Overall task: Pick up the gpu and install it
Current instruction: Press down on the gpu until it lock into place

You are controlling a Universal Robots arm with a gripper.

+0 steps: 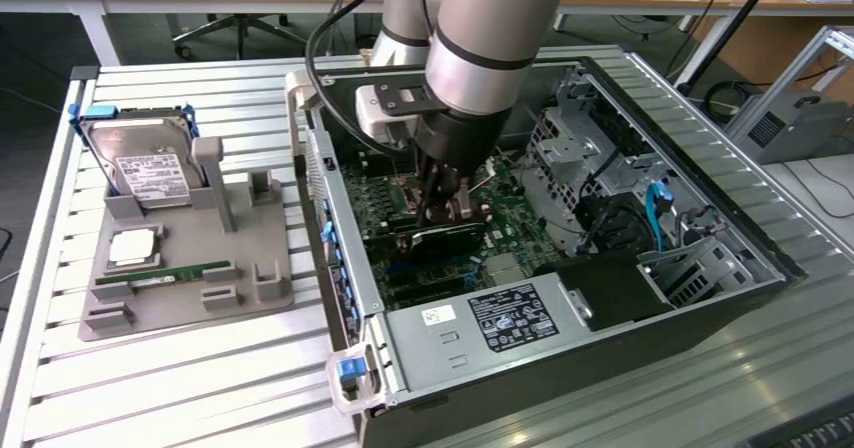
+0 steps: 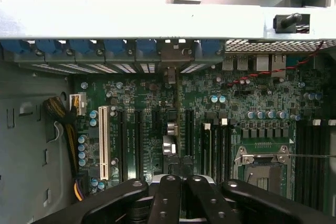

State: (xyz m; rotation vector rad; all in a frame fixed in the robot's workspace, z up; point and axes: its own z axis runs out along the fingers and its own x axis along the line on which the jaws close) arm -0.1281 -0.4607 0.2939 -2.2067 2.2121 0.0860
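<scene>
Robot gripper [image 1: 447,203] at frame centre, fingers clamped on the gpu [image 1: 441,240], card held edge-down over the motherboard [image 1: 514,218] inside the open computer case [image 1: 694,303], hard drive [image 1: 140,168] on grey stand [image 1: 254,278] at left

Around me: open computer case [image 1: 694,298] lying on a slatted metal surface [image 1: 174,378]; green motherboard [image 2: 142,129] with white slot [image 2: 103,142]; power supply [image 1: 501,323] with a label; grey holder [image 1: 254,268] carrying hard drive [image 1: 147,173], memory stick [image 1: 167,276], processor chip [image 1: 134,248].
</scene>
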